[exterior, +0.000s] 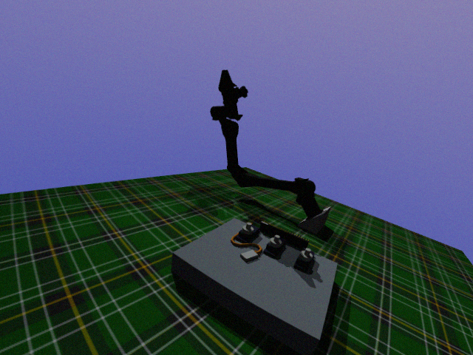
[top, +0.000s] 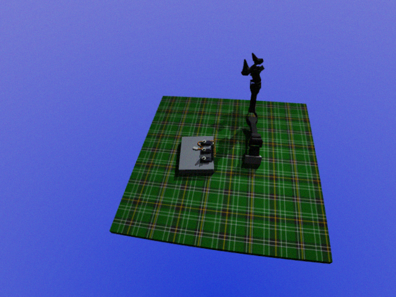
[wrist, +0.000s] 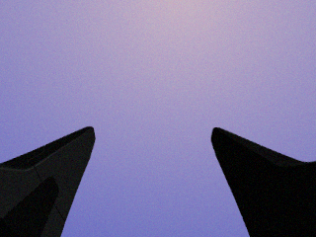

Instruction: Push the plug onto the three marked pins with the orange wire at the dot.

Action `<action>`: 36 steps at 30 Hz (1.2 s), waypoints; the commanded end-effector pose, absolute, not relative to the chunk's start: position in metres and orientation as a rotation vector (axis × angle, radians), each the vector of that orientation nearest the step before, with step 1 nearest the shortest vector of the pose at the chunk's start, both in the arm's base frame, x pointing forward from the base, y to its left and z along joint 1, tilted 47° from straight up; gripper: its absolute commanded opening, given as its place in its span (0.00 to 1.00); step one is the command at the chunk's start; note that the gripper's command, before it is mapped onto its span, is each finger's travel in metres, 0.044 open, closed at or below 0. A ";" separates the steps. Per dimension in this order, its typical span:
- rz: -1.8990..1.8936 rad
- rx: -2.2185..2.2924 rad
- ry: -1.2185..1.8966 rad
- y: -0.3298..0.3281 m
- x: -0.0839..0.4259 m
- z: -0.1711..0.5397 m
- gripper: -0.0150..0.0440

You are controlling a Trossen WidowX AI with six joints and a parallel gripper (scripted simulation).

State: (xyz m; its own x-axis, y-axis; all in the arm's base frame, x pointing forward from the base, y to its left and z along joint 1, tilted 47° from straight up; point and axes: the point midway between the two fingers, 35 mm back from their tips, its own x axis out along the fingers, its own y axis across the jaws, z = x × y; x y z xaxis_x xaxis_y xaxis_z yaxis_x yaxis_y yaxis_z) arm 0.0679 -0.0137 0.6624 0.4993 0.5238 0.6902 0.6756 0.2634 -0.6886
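A small white plug lies on top of the grey holder, on the end of an orange lead that curves back to an end servo. The row of pins runs along the holder's edge on the arm's side. The coloured band, the dot and the plug's holes are too small to tell. My gripper is open and empty, high above the table and pointing up, well away from the plug.
Two more dark servos with white horns, a middle one and an end one, stand on the holder beside the first. The arm's base stands on the green plaid table top, across the pin row.
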 end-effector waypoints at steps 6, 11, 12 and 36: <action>-0.126 -1.377 -1.131 -0.006 0.067 0.660 0.67; -0.091 -1.351 -1.106 0.011 0.068 0.655 0.45; -0.086 -1.354 -1.101 0.015 0.068 0.652 0.45; 0.115 -1.125 -0.849 0.100 0.122 0.592 0.45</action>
State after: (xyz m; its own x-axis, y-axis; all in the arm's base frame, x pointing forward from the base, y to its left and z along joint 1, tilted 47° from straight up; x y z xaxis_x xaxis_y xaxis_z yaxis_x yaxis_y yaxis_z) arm 0.1100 0.0901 0.6033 0.6673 0.4896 0.5612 0.3710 0.4349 -0.8205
